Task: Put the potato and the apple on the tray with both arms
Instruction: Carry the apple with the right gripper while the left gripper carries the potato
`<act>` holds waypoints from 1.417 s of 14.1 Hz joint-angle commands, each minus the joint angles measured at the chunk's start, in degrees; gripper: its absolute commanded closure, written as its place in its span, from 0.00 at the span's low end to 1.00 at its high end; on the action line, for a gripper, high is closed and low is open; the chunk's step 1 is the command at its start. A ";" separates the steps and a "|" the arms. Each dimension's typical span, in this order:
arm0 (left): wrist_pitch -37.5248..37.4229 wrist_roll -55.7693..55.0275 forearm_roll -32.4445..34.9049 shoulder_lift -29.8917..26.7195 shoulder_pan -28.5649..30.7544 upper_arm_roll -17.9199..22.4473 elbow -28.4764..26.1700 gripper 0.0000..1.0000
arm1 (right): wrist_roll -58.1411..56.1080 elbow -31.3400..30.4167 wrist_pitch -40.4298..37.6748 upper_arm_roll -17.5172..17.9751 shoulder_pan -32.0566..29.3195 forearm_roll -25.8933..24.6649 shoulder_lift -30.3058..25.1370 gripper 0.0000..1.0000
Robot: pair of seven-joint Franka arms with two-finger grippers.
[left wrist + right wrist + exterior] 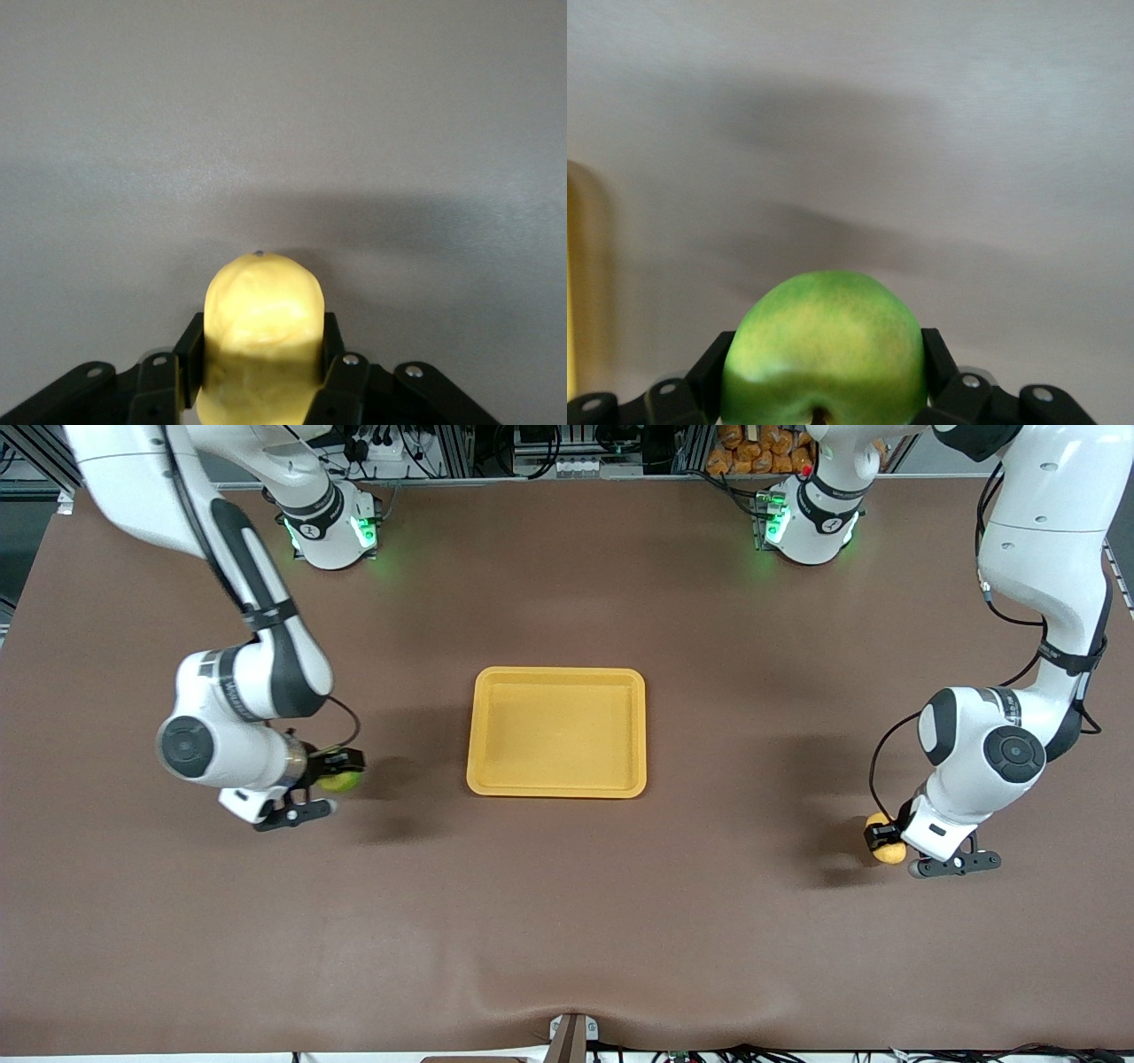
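I have both things in grip now, so the picking step looks finished and the carrying step is in front of me; my left hand [886,841] is clamped on the potato [889,849], low at the left arm's end of the bench [567,921], and in the left wrist view the two fingers [339,372] press the yellow skin of the potato [261,336] from both sides; my right hand [339,771] is clamped on the apple [341,781], well above the right arm's end of the bench, and in the right wrist view the fingers [943,367] sit against the green sides of the apple [824,354] with the stem dimple facing the camera; whether the potato rests on the bench or hangs just above it, I cannot tell.

The tray [556,788] lies in the middle of the bench between my two hands, well apart from both, and it has nothing in it; I judge that the next move calls for lifting the potato enough to pass over the raised rim, then bringing both fruits inward from the two ends; the two hands should aim at different parts of the tray, so that they do not meet over it; I should lower before I let go, because the apple is round and may roll.
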 commanded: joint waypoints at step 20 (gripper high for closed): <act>-24.17 -13.82 2.07 -7.12 -12.36 -13.90 4.32 1.00 | 41.41 0.12 12.51 -0.58 25.23 3.06 6.84 0.19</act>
